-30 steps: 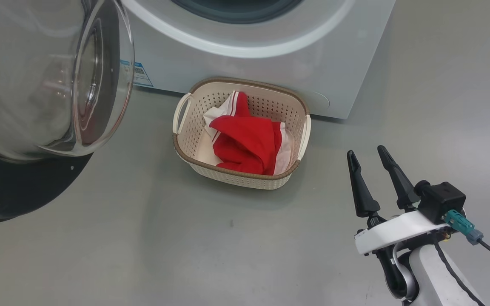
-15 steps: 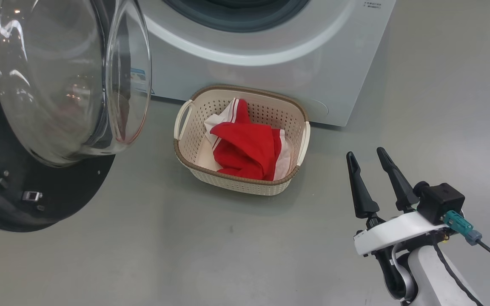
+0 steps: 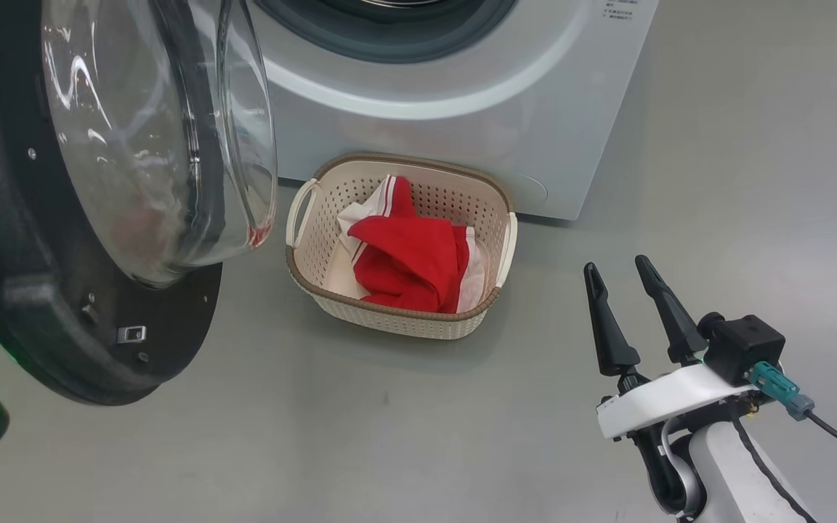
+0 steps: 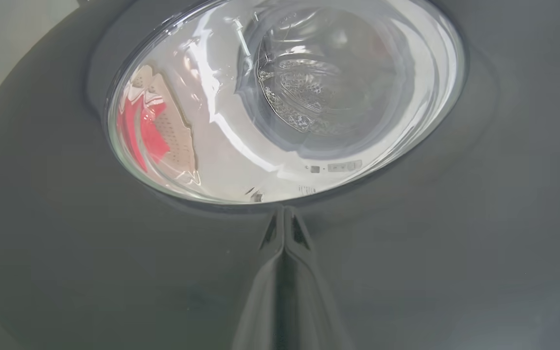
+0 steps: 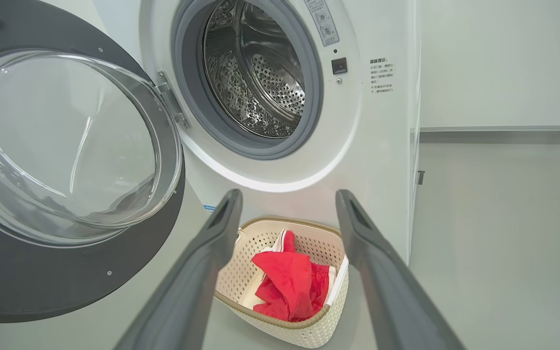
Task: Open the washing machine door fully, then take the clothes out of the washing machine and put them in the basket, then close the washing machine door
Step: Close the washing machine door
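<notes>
Noted washing machine door (image 3: 99, 341) half open at left of washing machine (image 3: 426, 145), glass bulge facing basket (image 3: 389, 319). Clothes (image 3: 404, 269) heaped inside basket, its long axis along machine front. Left gripper (image 4: 285, 243) jaws shut against door's dark outer face. Right gripper (image 3: 616, 264) jaws wide, empty.

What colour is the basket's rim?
The basket has a brown woven-look rim over cream perforated sides; the head view shows it best.

Bare test room: washing machine (image 5: 377, 146), plain grey floor (image 5: 494, 243), white wall (image 5: 503, 63)
</notes>
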